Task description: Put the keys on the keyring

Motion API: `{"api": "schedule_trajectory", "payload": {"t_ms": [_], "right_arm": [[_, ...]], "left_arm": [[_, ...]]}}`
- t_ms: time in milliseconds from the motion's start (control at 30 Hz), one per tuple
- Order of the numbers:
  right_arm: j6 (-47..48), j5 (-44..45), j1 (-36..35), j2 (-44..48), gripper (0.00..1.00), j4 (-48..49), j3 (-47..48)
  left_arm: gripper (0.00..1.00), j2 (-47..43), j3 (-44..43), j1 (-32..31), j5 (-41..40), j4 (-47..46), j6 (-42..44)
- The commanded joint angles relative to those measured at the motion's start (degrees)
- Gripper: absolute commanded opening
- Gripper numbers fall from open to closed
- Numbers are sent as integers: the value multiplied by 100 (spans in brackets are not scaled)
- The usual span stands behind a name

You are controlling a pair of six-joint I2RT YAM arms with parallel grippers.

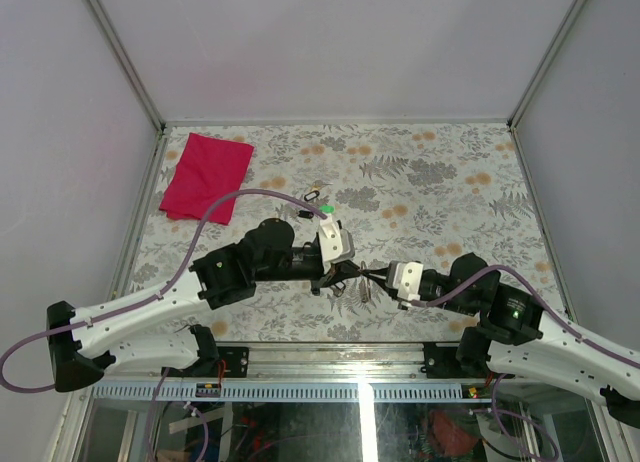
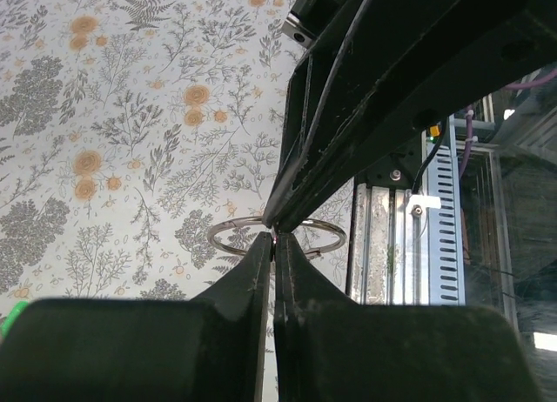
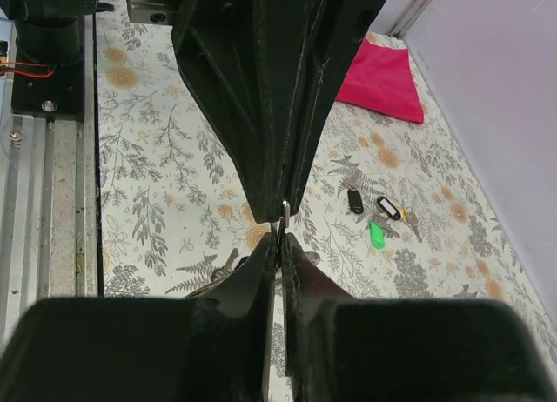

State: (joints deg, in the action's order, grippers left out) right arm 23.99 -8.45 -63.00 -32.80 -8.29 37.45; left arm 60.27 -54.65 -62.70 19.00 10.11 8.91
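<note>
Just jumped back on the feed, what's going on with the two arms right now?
Both arms meet tip to tip near the front edge of the table. The left gripper is shut, apparently pinching the wire of the keyring. The right gripper is shut too, on a thin metal sliver; whether that is ring wire or a key shaft is unclear. Several keys lie loose farther back on the table, not yet threaded.

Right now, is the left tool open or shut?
Shut. In the left wrist view the left tool shows fingers meeting with no gap, at the keyring; whether they pinch it I cannot tell.
</note>
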Motion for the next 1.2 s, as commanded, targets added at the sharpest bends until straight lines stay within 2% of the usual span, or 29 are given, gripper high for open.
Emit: {"api": "schedule_trajectory", "payload": {"t_ms": [0, 133, 367, 567, 733, 867, 1167], "right_arm": [[55, 224, -37, 190, 15, 373, 232], [138, 515, -38, 404, 38, 415, 131], [364, 892, -41, 845, 55, 830, -278], [612, 910, -37, 1129, 59, 1309, -717], [748, 875, -40, 1143, 56, 1453, -889], [909, 636, -39, 1035, 51, 1532, -949], [1412, 720, -42, 409, 51, 1568, -937]], "left_arm": [[0, 39, -280, -35, -218, -308, -386], [0, 132, -328, -40, -470, -307, -818], [0, 324, -420, -38, -972, -444, -1747], [0, 409, -427, -27, -1588, -580, -2630], [0, 476, -485, -30, -1872, -536, -3151], [0, 516, -548, -31, -1923, -512, -3299], [0, 552, -630, -31, -1903, -451, -3314]]}}
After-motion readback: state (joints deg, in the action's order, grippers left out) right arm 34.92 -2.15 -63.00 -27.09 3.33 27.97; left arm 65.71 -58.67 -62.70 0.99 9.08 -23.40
